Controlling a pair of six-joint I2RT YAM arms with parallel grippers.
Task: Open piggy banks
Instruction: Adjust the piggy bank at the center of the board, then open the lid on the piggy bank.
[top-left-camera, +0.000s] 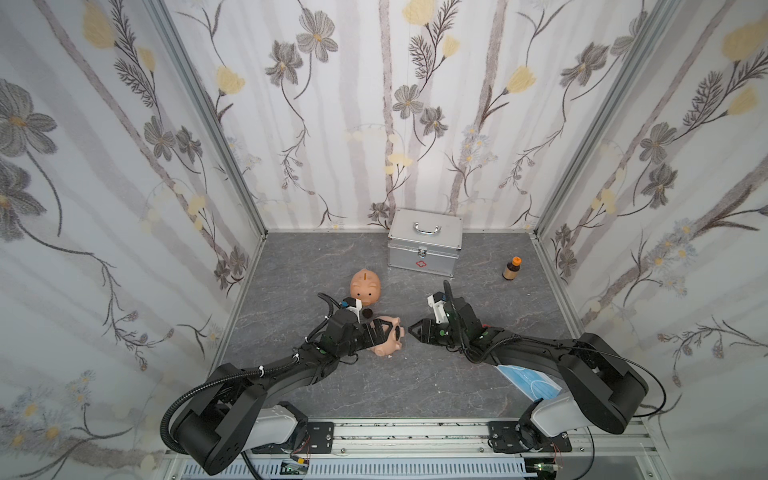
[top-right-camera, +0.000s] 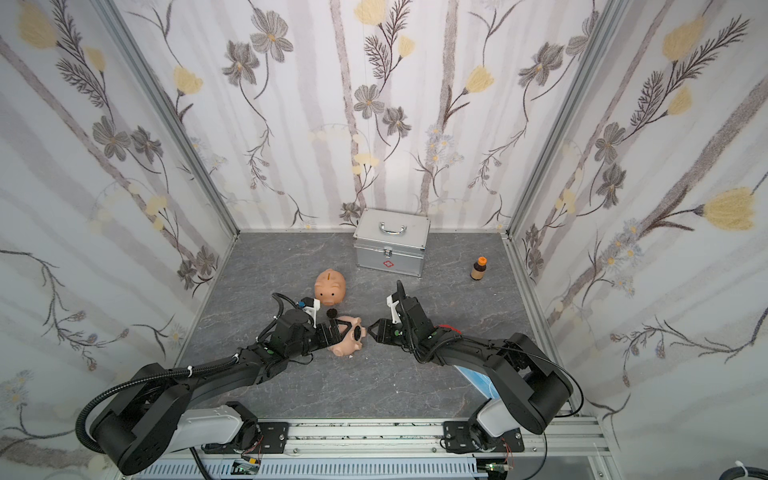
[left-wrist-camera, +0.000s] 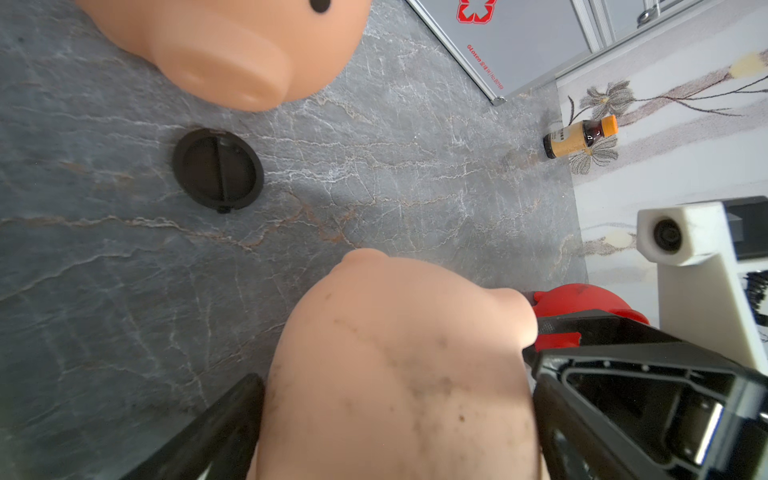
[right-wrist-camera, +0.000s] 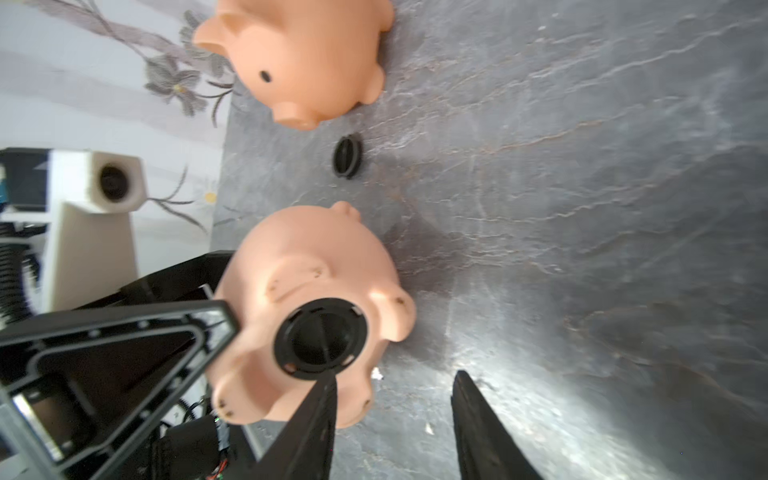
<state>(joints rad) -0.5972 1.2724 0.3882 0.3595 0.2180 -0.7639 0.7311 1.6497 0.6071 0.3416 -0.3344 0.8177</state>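
Because the right gripper (right-wrist-camera: 395, 376) stands part-open and empty, both fingertips still short of the seated black plug (right-wrist-camera: 320, 338), closing there would grip only air. Pale pink piggy bank (right-wrist-camera: 307, 266): on its side at near centre, clamped in the wide-spread left gripper (left-wrist-camera: 395, 370); a twist may spin it. Your left wrist view shows the red object most clearly; the right wrist view, the seated plug.

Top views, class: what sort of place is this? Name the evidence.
Likely a staged robot-training booth: floral wallpaper panels in aluminium framing, robot arms bolted to a front rail, and a stone-look tabletop.
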